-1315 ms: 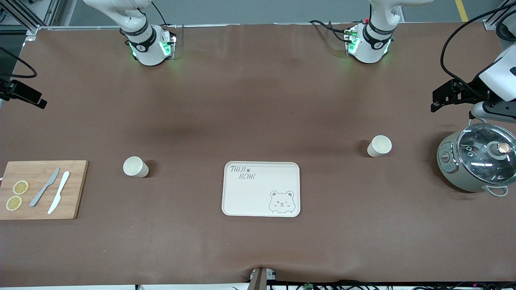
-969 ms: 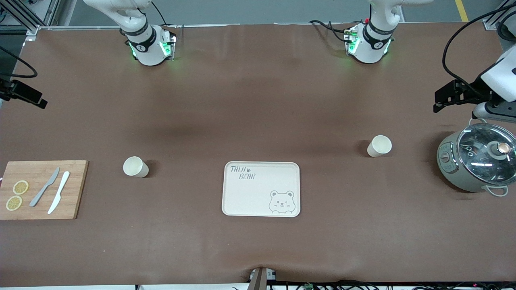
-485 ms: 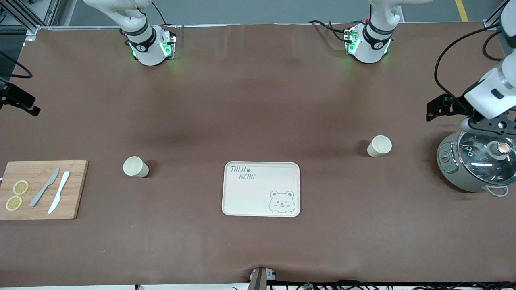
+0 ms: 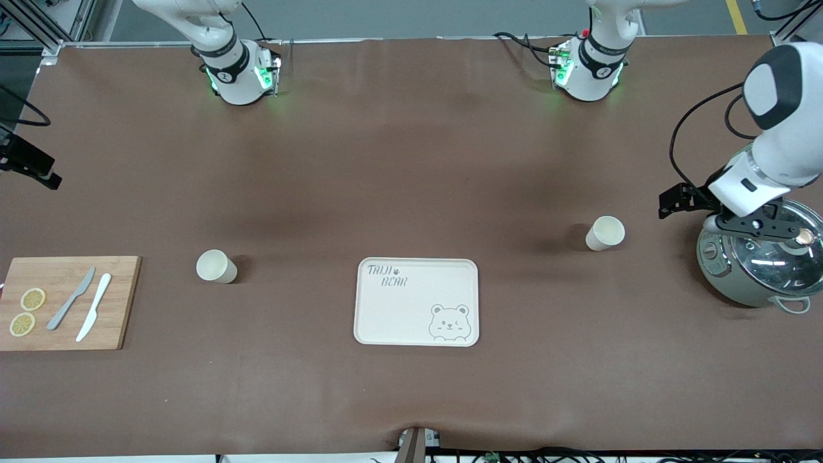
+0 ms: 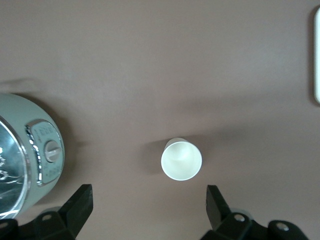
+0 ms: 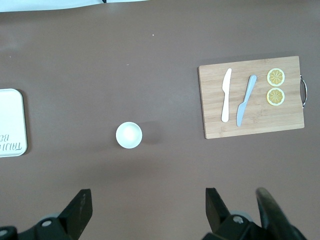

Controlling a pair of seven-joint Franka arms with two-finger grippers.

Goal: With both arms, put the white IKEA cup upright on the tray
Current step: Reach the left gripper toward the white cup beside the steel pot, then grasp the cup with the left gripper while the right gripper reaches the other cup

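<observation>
The cream tray (image 4: 411, 308) with grey "TAIJI BEAR" lettering and a bear drawing lies mid-table and holds nothing. One white cup (image 4: 605, 233) stands upright toward the left arm's end; another white cup (image 4: 217, 266) stands upright toward the right arm's end. My left gripper (image 5: 148, 207) is open and empty in the air over the edge of a pot, beside the first cup (image 5: 181, 159). My right gripper (image 6: 147, 210) is open and empty, high over the table, with the second cup (image 6: 129, 135) below it. In the front view only a black part of the right hand shows at the edge.
A grey-green electric pot (image 4: 759, 263) with a glass lid stands at the left arm's end, partly under the left hand. A wooden cutting board (image 4: 64, 321) with two knives and two lemon slices lies at the right arm's end.
The left arm has swung in from the table's end, over the pot and closer to the cup. The right hand has shifted slightly at the view's edge. Cups and tray have not moved.
</observation>
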